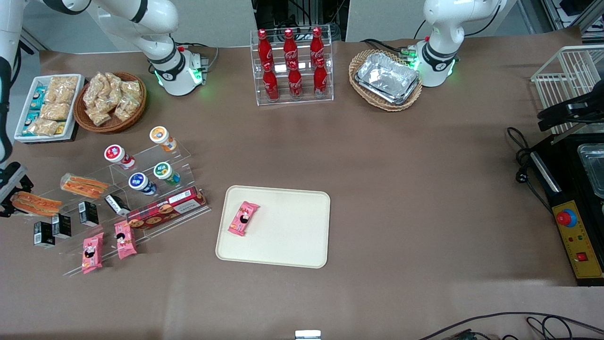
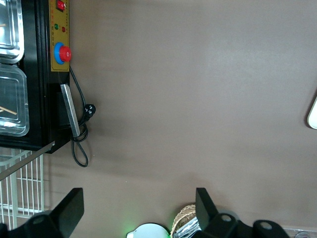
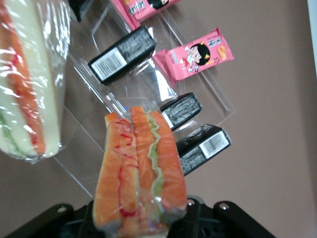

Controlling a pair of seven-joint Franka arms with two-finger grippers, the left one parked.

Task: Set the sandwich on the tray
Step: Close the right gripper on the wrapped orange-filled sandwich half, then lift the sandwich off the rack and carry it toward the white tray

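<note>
- Sandwich (image 3: 141,173) is clamped at one end between the fingers of the right arm's gripper (image 3: 143,225); in the front view this sandwich (image 1: 35,202) shows at the far left edge of the frame, at mid height, with the gripper (image 1: 12,196) just beside it.
- Wrapping is clear plastic; orange filling with a green strip shows along the cut face.
- Second sandwich (image 1: 84,185) lies on the clear acrylic display stand (image 1: 155,208), toward the frame's upper right from the held one; in the right wrist view this second sandwich (image 3: 29,79) sits close beside the held one.
- Tray (image 1: 292,236), cream-beige, rests flat on the brown surface (image 1: 424,189) at lower centre of the front view, well apart from the held sandwich.
- One pink snack packet (image 1: 243,218) lies on the tray near its left edge as seen in the frame.
- Black boxes (image 1: 61,225) and two further pink packets (image 1: 108,245) occupy the lower tiers of the stand, at lower left of the frame.
- Yoghurt cups (image 1: 141,165) stand on the upper tiers.
- Red cola bottles (image 1: 292,63) stand in a clear rack at upper centre.
</note>
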